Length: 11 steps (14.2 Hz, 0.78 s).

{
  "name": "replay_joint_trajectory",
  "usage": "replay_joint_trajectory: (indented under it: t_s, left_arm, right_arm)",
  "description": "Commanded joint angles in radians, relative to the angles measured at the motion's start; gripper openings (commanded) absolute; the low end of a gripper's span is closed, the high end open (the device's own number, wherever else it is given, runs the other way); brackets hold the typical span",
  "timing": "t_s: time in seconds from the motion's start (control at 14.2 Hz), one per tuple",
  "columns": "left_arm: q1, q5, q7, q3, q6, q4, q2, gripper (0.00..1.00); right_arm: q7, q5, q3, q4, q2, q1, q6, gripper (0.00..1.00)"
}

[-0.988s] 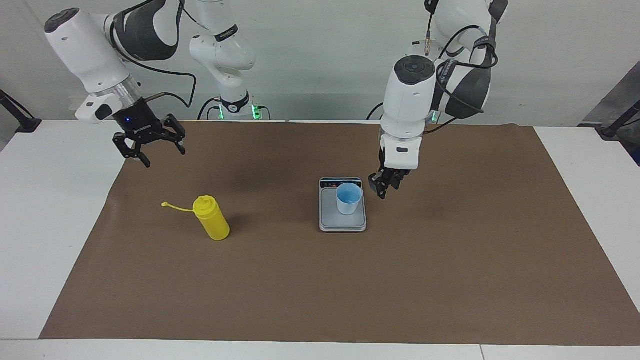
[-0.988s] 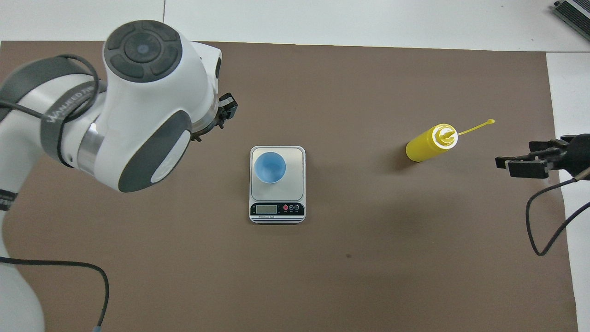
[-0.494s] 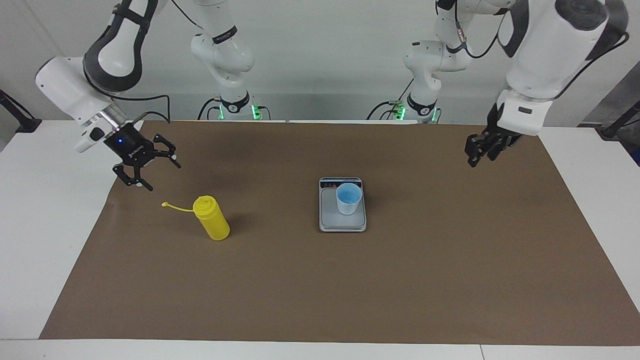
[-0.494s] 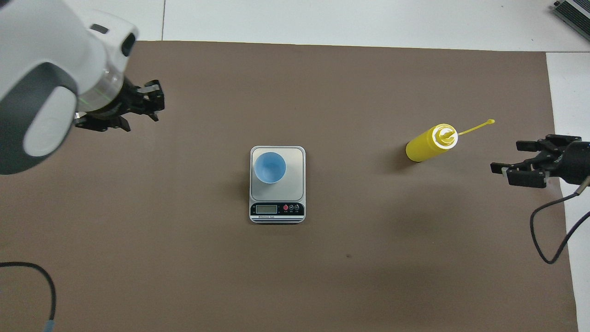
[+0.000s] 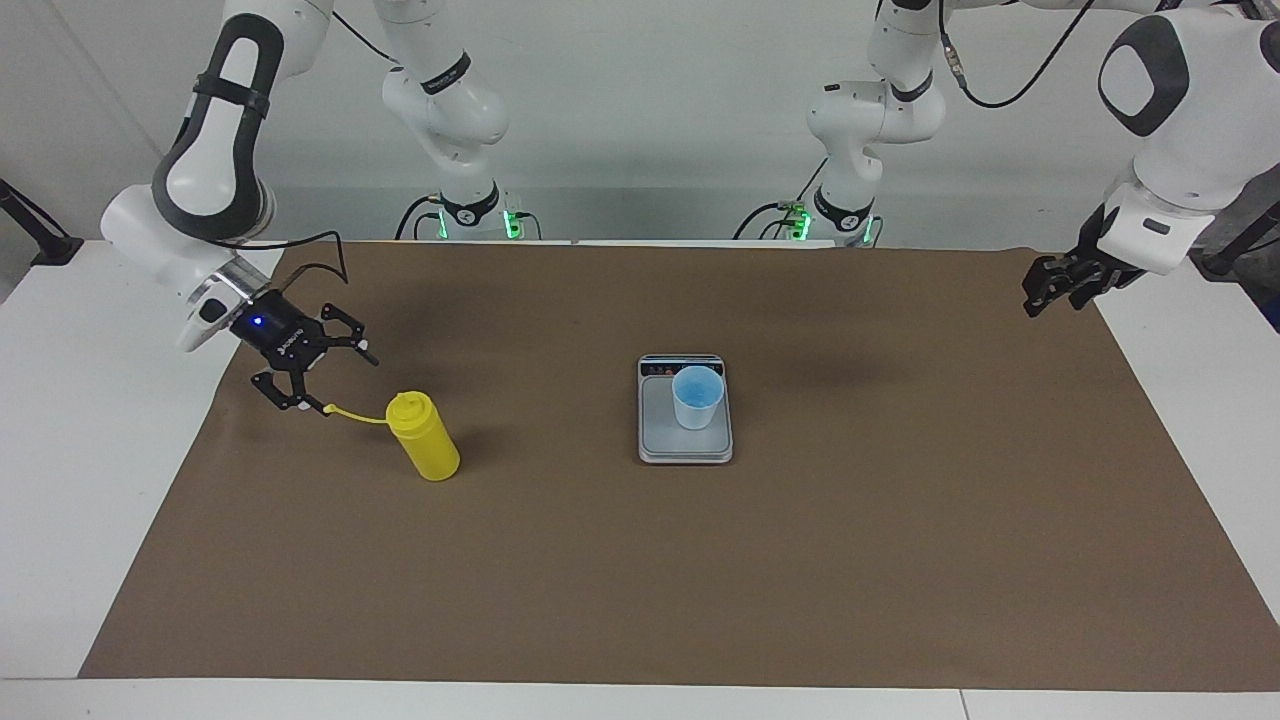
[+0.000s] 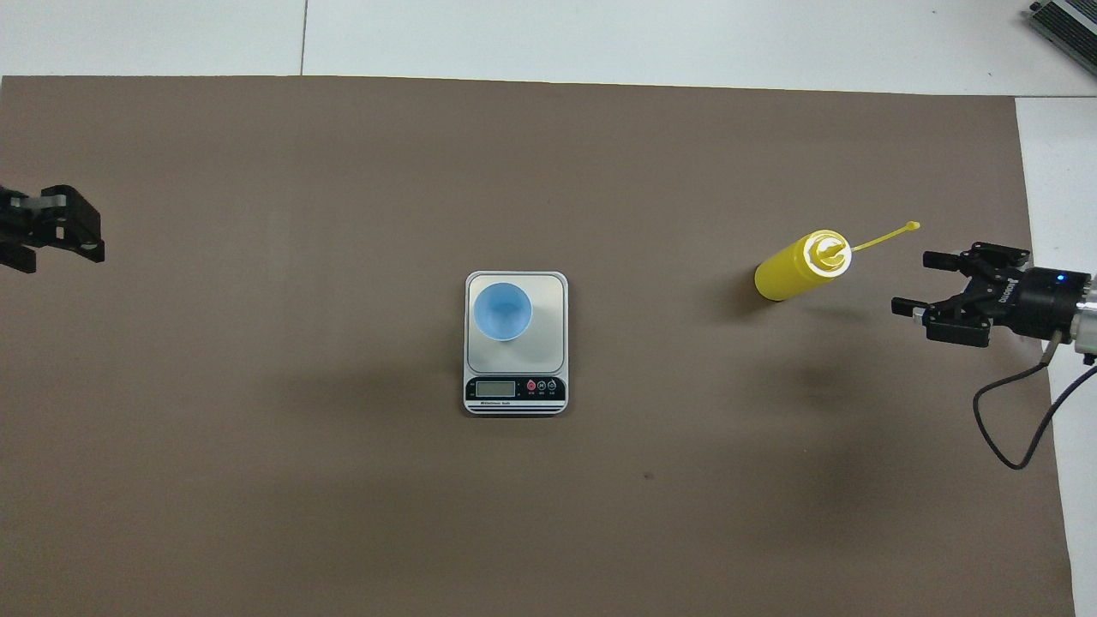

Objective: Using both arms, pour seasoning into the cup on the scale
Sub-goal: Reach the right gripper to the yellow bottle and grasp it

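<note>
While the yellow bottle (image 5: 423, 436) stands untouched on the brown mat (image 5: 640, 580) toward the right arm's end, the next move should slide the right gripper (image 5: 318, 382) level around its body, clear of the cap strap (image 5: 353, 414). That gripper hangs low beside the strap, fingers spread wide and empty. The cup (image 5: 697, 397) sits on the scale (image 5: 684, 445) mid-mat. The left gripper (image 5: 1052, 287) is moving over the mat's edge; its opening I cannot tell.
</note>
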Motion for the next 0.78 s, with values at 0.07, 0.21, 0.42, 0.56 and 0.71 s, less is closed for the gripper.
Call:
replay_joint_trajectory:
  t_s: [0.07, 0.21, 0.42, 0.56, 0.71]
  left_arm:
    - [-0.014, -0.012, 0.001, -0.004, 0.163, -0.247, -0.136, 0.64]
    - [-0.017, -0.013, -0.021, -0.014, 0.182, -0.258, -0.139, 0.64]
    - [-0.019, -0.012, -0.059, -0.049, 0.187, -0.261, -0.142, 0.69]
    - [-0.017, -0.012, -0.059, -0.050, 0.144, -0.197, -0.134, 0.73]
    - [-0.014, -0.012, -0.058, -0.050, 0.095, -0.158, -0.134, 0.78]
  right_arm:
    - [-0.077, 0.098, 0.006, -0.023, 0.015, 0.043, 0.055, 1.00]
    - [-0.207, 0.181, 0.006, -0.026, 0.069, 0.034, 0.043, 1.00]
    - [-0.370, 0.299, 0.006, -0.023, 0.162, 0.028, 0.006, 1.00]
    - [-0.438, 0.362, 0.006, -0.024, 0.184, 0.036, 0.004, 1.00]
    - [-0.439, 0.368, 0.006, -0.023, 0.187, 0.046, 0.015, 1.00]
